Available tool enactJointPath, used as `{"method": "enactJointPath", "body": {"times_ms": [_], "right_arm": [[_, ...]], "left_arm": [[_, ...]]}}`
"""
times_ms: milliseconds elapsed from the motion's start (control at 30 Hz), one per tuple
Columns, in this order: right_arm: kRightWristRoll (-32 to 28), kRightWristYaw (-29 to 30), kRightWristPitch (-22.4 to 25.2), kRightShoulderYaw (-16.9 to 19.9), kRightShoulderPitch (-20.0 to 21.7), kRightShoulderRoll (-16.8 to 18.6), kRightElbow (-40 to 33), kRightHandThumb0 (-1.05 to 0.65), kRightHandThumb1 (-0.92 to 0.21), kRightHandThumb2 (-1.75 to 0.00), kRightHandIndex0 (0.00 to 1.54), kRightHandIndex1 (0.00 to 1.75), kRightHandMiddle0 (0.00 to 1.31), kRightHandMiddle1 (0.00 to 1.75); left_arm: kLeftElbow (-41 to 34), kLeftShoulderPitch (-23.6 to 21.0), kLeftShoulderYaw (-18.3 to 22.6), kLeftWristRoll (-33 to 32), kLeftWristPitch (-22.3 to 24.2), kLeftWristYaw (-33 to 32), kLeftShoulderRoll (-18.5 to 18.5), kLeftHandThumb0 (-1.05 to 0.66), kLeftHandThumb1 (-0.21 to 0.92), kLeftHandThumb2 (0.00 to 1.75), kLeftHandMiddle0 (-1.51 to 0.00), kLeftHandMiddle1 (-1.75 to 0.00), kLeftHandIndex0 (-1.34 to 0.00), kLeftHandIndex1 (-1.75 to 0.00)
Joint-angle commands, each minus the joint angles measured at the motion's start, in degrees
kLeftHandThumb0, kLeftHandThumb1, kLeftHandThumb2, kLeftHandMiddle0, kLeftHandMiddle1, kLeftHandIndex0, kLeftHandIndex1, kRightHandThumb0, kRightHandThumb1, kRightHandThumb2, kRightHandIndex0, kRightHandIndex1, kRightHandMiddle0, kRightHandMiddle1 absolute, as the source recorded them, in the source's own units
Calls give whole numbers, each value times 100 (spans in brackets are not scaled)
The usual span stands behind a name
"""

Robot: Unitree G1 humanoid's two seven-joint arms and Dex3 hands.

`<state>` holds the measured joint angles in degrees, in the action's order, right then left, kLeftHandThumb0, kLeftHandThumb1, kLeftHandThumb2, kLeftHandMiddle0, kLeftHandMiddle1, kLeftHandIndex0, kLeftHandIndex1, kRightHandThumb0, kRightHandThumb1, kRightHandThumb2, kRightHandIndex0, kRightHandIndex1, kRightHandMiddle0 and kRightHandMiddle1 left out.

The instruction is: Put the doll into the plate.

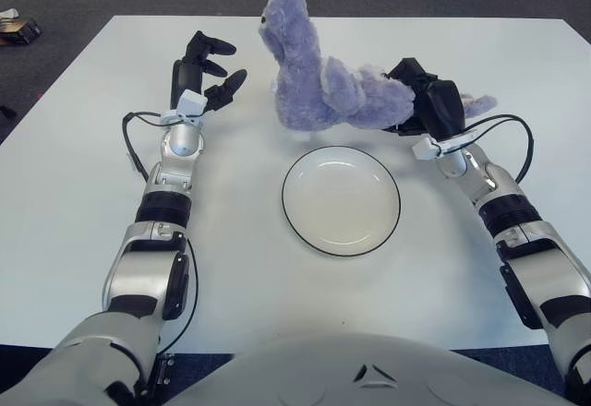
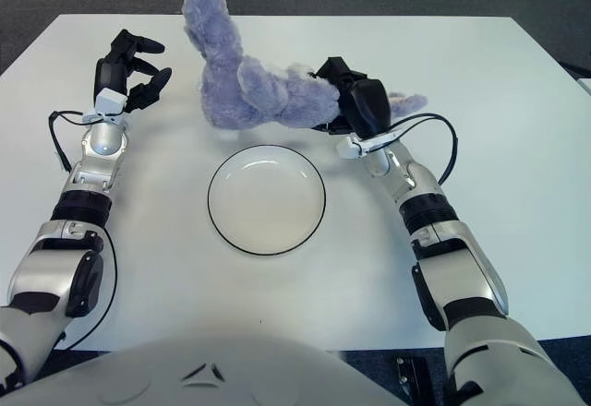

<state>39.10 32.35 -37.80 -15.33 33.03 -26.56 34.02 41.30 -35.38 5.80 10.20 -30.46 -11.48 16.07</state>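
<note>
Right robot hand (image 1: pixel 434 106) clamps doll (image 1: pixel 323 88) by tail end only, held above bench (image 1: pixel 74 203) behind plate (image 1: pixel 341 200), left robot hand (image 1: pixel 199 83) empty w/ fingers spread; floppy doll could sag/slip, landing off plate.

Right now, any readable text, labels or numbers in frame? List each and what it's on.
None readable.
Doll, held by the right hand: no tag showing.
Plate: plain, no mark.
Left hand, beside the doll on its left: no lettering visible.
Robot chest: a small emblem, no legible letters.
</note>
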Motion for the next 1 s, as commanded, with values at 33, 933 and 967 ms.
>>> {"method": "enactJointPath", "body": {"times_ms": [33,933,967], "right_arm": [[-45,-1,-65,207,-52,-136,-414,-38,-63,-90,87,175,37,175],[-154,-621,110,722,-482,-73,-1633,-5,-82,-35,94,175,70,175],[-143,-599,44,727,-561,-81,-1706,-5,-83,-34,94,175,70,175]], "left_arm": [[339,-271,169,-227,-14,1,78,0,91,28,-52,-147,-39,-131],[1717,-976,460,-721,373,-61,50,-1,92,33,-49,-144,-26,-149],[1719,-988,452,-737,379,-48,10,-1,92,33,-49,-145,-25,-149]]}}
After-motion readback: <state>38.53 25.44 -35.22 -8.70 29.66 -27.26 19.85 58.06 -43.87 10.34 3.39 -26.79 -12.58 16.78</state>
